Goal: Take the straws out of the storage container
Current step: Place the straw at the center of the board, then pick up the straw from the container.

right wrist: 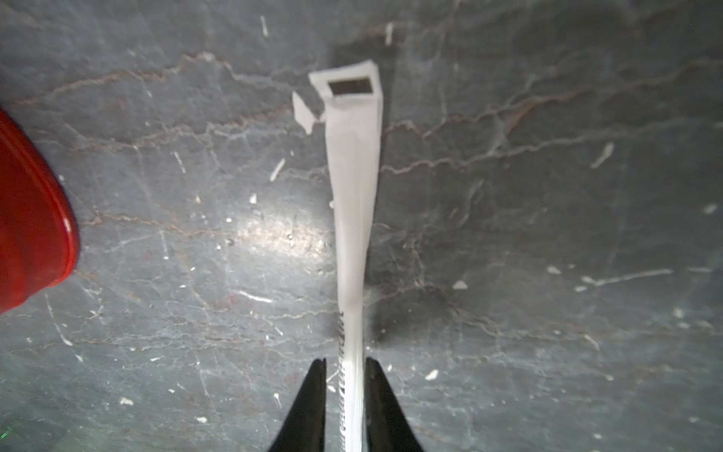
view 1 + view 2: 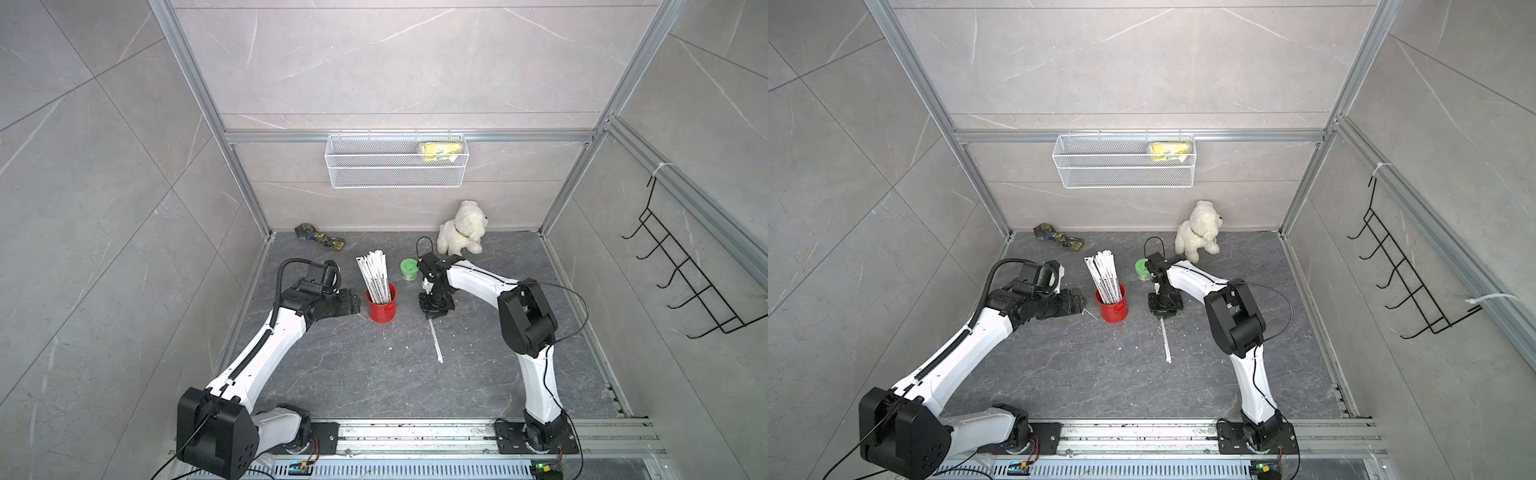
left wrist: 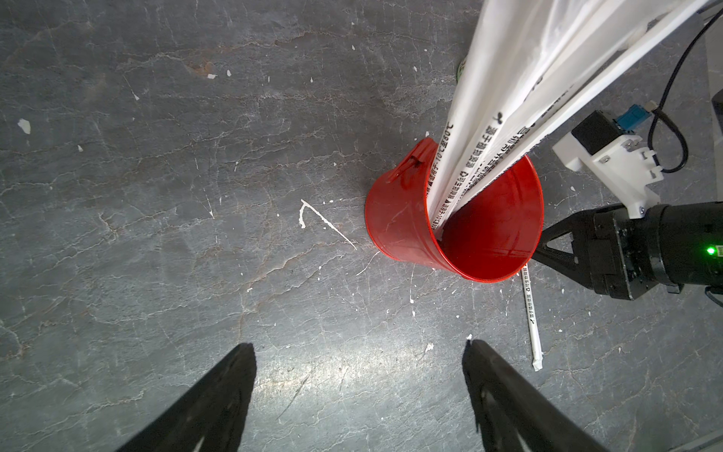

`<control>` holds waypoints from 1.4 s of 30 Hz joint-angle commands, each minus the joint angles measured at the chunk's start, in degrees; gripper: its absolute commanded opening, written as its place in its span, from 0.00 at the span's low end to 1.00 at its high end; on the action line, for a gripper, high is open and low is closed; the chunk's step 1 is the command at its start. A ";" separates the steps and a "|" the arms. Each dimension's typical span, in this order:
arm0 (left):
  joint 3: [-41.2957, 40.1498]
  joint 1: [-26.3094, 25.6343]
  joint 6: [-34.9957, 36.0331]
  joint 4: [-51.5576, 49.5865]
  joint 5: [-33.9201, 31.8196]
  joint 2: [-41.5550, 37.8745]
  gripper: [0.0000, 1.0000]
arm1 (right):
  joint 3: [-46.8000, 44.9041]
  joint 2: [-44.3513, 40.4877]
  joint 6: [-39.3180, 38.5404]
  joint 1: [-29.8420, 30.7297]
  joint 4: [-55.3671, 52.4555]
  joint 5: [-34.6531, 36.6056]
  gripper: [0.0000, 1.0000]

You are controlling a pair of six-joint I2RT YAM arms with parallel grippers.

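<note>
- Right gripper (image 1: 345, 366): pointed down at the floor (image 2: 374, 374), jaws only narrowly apart. The laid straw (image 1: 354, 195) passes between them with a sliver of floor showing on each side, so we judge the hold slack rather than clamped.
- Laid straw (image 2: 435, 338): flat on the floor and out of the can, running from under the right gripper toward 6 o'clock in both top views.
- Red metal can (image 2: 381, 311): upright at the right gripper's 9 o'clock, apart from the laid straw.
- Bundle of straws (image 2: 376, 276): stands in the can, leaning toward 11 o'clock against its rim.
- Left gripper (image 3: 359, 344): at the can's 9 o'clock, near it, jaws wide with nothing between them.
- Step in hand, as we judge it: one straw is being set down and nearly all the rest are yet to come out.
- Next move, as we judge it: lift the right gripper clear without dragging the straw. Then reach the bundle's tips at its 10 o'clock and pinch a single one, while the left gripper could steady the can.
- Hidden or unclear: the laid straw's 12 o'clock end sits under the right gripper in the top views. The right wrist view is blurred, and the wrapper end there looks torn open. We cannot count the bundle.
- Further out: green-lidded jar (image 2: 409, 268) at the right gripper's 11 o'clock and plush dog (image 2: 461, 230) at its 1 o'clock.
</note>
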 commanded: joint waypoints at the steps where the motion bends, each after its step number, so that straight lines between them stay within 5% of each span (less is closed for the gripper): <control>1: 1.92 -0.29 1.51 -1.06 1.11 0.24 0.88 | -0.86 0.08 1.03 -0.13 0.11 0.40 0.24; 17: 1.64 -0.38 1.58 -0.76 0.41 -0.86 0.88 | -9.58 -22.53 -1.49 3.67 16.53 -1.11 0.27; 42: 1.77 -0.46 1.61 -0.82 1.17 -0.93 0.88 | 11.85 -6.68 -6.28 10.44 17.19 -0.19 0.35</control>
